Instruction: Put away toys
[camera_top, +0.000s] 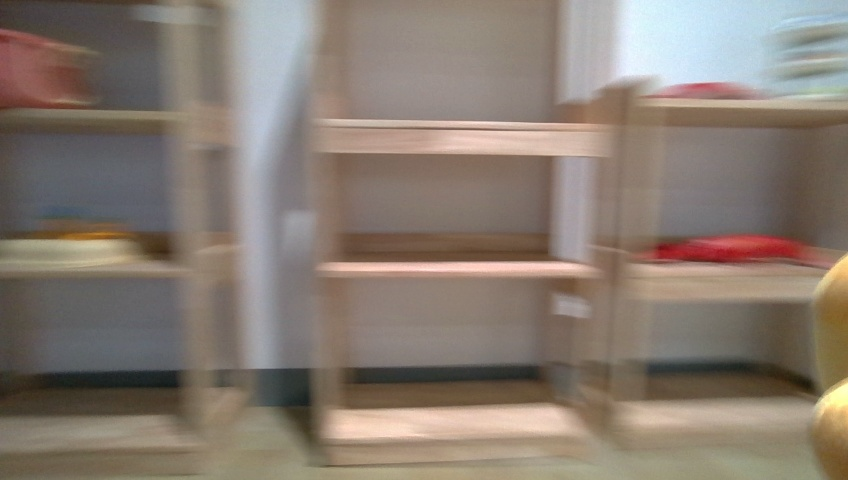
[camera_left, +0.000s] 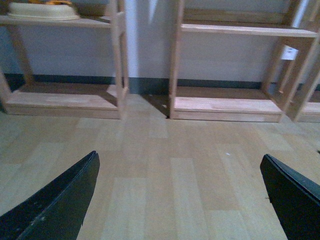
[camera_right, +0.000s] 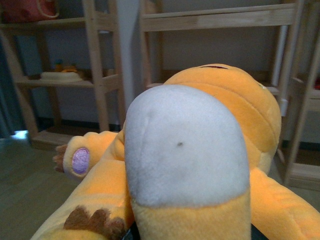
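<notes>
The toy, an orange-yellow plush animal (camera_right: 260, 115), fills the right wrist view, with a large pale patch (camera_right: 185, 145) facing the camera, a lilac paw pad (camera_right: 80, 161) and brown claws (camera_right: 95, 222). My right gripper is shut on it, its fingers hidden under the plush. In the blurred front view only an edge of the plush (camera_top: 832, 340) shows at the far right. My left gripper (camera_left: 177, 195) hangs open over bare wooden floor; its dark fingers (camera_left: 55, 200) stand wide apart with nothing between them.
Light wooden shelf units (camera_top: 455, 268) stand ahead against the wall. The left unit holds a cream dish (camera_top: 65, 248) and a red bag (camera_top: 40, 70). Red items (camera_top: 730, 248) lie on the right unit. Pale plank floor (camera_left: 160, 150) stretches before the shelves.
</notes>
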